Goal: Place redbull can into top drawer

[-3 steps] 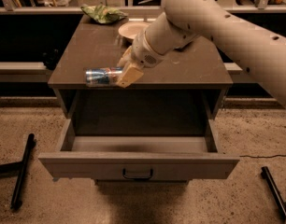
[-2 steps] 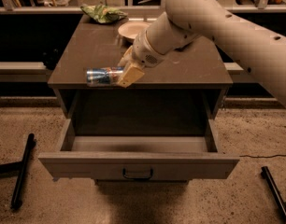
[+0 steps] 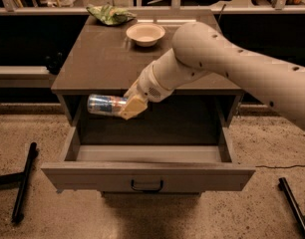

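The redbull can (image 3: 103,104), slim, blue and silver, lies on its side in my gripper (image 3: 131,106), which is shut on its right end. The can hangs in the air in front of the cabinet's top edge, above the left part of the open top drawer (image 3: 147,176). The drawer is pulled out wide; its grey-brown front panel carries a small dark handle (image 3: 147,185) at the centre. Its inside looks bare. My arm (image 3: 227,68) reaches in from the right.
A white bowl (image 3: 145,34) and a green crumpled bag (image 3: 110,14) sit at the back of the cabinet top (image 3: 97,63). Black stand legs lie on the speckled floor at left (image 3: 24,183) and at right (image 3: 294,205).
My gripper with the can has come down and forward, from over the cabinet top's front edge to in front of it, above the open drawer.
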Robot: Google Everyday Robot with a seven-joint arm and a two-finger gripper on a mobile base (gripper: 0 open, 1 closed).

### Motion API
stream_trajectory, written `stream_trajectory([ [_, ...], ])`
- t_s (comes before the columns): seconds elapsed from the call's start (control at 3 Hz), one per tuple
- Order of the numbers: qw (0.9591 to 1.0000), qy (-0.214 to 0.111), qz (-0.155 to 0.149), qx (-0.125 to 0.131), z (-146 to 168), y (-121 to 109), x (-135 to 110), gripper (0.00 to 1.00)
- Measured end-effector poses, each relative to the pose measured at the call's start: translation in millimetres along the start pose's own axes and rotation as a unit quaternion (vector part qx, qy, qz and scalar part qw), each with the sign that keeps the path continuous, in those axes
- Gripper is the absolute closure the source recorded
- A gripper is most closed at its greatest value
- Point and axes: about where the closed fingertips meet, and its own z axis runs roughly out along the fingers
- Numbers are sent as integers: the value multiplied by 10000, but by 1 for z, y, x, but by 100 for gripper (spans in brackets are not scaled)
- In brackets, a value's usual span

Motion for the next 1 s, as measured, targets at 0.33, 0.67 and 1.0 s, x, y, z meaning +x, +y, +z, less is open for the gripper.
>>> stream_trajectory([
  [0.33, 9969, 264, 722, -171, 25, 25, 32, 100],
  [0.67, 9928, 580, 1018, -233, 47, 28, 54, 100],
  [1.0, 9872, 949, 1274, -118, 68, 12, 88, 99],
])
